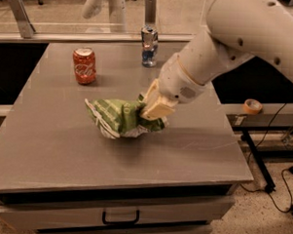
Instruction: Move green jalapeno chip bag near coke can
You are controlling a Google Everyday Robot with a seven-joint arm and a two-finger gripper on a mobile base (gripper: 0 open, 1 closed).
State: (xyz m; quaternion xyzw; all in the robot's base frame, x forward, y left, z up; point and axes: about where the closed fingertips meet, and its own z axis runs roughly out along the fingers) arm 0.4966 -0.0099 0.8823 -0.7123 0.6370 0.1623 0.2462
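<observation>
The green jalapeno chip bag (pixel 118 117) is crumpled and lifted a little off the grey table (pixel 62 149), near its middle. My gripper (pixel 147 111) is shut on the bag's right end, its tan fingers (pixel 159 107) pinching the foil. The coke can (pixel 84 66), red with a silver top, stands upright at the table's back left, up and to the left of the bag, apart from it.
A taller silver and blue can (pixel 149 46) stands at the back centre of the table. A glass partition runs behind the table. A roll of tape (pixel 252 106) lies on a ledge to the right. Drawers with a handle (pixel 120 218) sit below the front edge.
</observation>
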